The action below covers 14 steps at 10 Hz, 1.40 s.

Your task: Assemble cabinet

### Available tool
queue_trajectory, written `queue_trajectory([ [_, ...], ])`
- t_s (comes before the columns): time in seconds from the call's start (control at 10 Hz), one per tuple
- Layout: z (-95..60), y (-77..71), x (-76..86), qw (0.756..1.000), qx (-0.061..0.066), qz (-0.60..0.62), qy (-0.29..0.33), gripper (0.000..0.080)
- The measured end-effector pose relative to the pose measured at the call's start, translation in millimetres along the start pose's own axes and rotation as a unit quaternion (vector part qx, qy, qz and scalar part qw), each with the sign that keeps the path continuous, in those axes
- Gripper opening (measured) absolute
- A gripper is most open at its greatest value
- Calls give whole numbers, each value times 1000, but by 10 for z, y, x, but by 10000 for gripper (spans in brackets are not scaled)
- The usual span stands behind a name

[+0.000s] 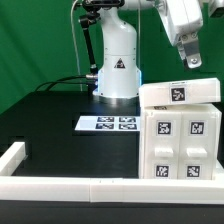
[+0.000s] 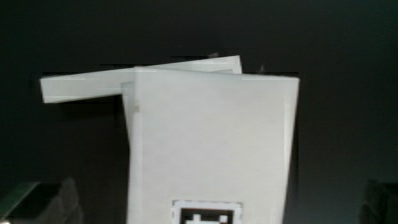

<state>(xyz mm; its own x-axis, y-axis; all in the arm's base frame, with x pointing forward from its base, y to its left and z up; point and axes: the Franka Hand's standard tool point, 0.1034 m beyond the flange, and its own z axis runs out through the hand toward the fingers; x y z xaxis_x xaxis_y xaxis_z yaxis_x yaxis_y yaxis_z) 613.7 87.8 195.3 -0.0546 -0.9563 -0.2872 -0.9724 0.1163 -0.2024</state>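
Observation:
The white cabinet body [image 1: 182,140] stands upright at the exterior view's right, with several black-and-white tags on its front. A white slab with one tag [image 1: 180,94] lies across its top, slightly askew. My gripper [image 1: 192,62] hangs just above that slab, apart from it. In the wrist view the slab [image 2: 210,130] fills the middle, with one tag [image 2: 210,212] near my gripper [image 2: 217,205]. The dark fingers [image 2: 54,200] stand wide apart on either side of it. The gripper is open and holds nothing.
The marker board [image 1: 107,124] lies flat on the black table in front of the robot base [image 1: 116,65]. A low white border rail [image 1: 70,186] runs along the front and turns up the exterior view's left side. A green backdrop is behind.

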Motion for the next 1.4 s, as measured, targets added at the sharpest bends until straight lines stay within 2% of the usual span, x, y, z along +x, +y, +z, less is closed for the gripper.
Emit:
queue_trajectory([
  [0.1, 3, 2, -5, 1000, -1, -2, 0, 797],
  [0.2, 5, 13, -25, 995, -20, -94, 9, 797],
  [0.3, 3, -6, -53, 988, -23, -153, 7, 797],
  [0.6, 19, 26, -51, 947, -41, -320, -4, 797],
  [0.8, 19, 25, -44, 933, -40, -358, -5, 797],
  [1.0, 22, 28, -39, 902, -40, -430, -8, 797],
  [1.2, 25, 32, -51, 851, -40, -524, -11, 797],
  [1.3, 25, 34, -48, 810, -43, -585, -11, 797],
  [1.4, 23, 33, -52, 785, -44, -618, -11, 797],
])
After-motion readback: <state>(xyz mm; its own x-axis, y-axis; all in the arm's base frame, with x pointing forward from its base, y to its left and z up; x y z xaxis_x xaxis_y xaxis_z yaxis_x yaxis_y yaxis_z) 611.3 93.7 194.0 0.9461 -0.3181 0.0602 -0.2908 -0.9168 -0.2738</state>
